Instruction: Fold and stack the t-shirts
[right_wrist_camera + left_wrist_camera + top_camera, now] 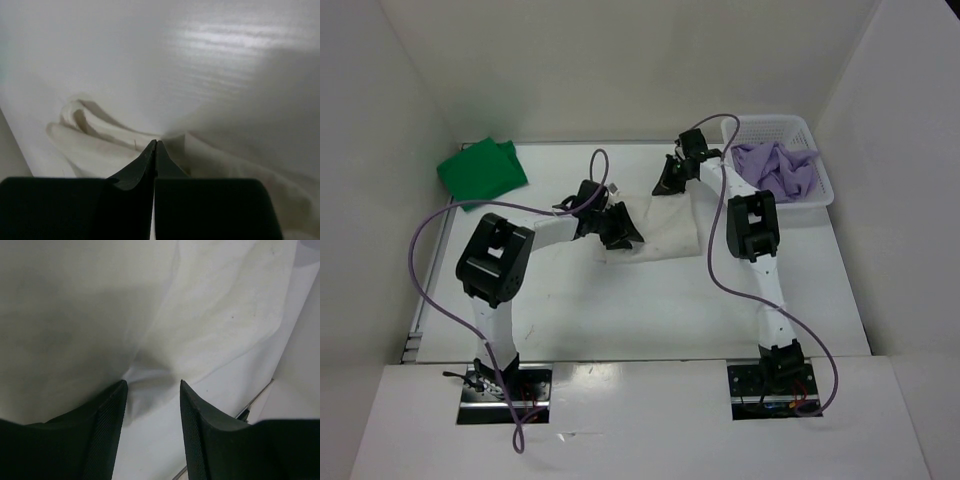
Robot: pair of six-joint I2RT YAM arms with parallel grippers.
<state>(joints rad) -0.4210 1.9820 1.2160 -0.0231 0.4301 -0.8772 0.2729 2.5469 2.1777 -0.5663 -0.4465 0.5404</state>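
The cream-white t-shirt point(665, 235) lies spread in the middle of the table. My left gripper point(623, 236) is open over its left edge; in the left wrist view its jaws point(152, 385) stand apart just above the wrinkled cloth point(215, 315). My right gripper point(667, 184) is at the shirt's far edge, and its jaws point(155, 142) are shut on a fold of the cream cloth point(100, 145). The bright green t-shirt point(480, 168) lies folded at the back left. The lavender t-shirt point(778, 168) sits crumpled in the basket.
The white mesh basket point(770, 122) stands at the back right corner. White walls close in the table on the left, back and right. Purple cables loop around both arms.
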